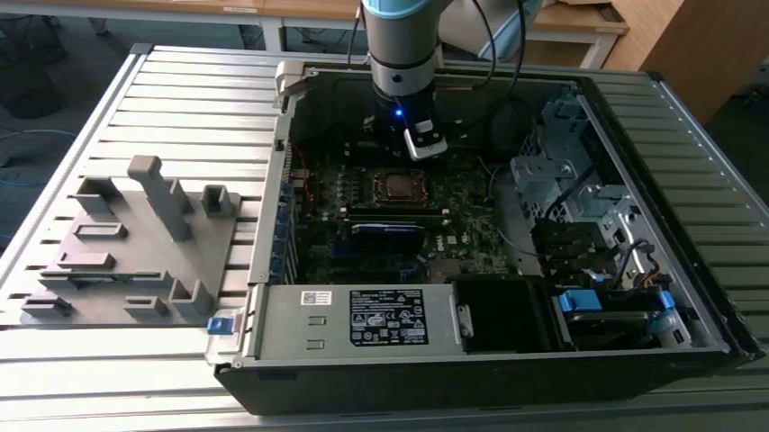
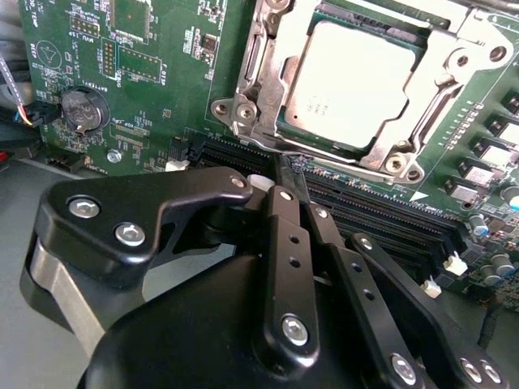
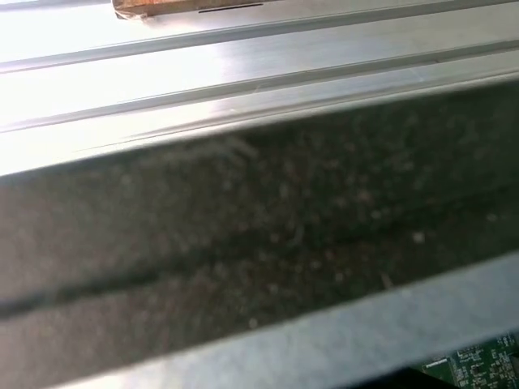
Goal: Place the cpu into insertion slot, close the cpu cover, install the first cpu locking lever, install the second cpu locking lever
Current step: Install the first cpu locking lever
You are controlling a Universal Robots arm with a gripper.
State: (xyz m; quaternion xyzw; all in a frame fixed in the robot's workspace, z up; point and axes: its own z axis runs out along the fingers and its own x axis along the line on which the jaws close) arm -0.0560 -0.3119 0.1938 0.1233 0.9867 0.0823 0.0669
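Black gripper (image 2: 285, 164), jaws drawn together, sits just beside the thin silver square cpu cover (image 2: 444, 97), which lies over the silvery-tan cpu (image 2: 349, 77).

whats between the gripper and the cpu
In the second wrist view, just the near silver edge of the cpu cover, lying around the cpu, separates it from the gripper.

Arm (image 1: 402, 45) upright, jaws pressed together, pointing down.

Slatted table (image 1: 180, 99): computer case (image 1: 481, 387), grey fixture (image 1: 144, 261)
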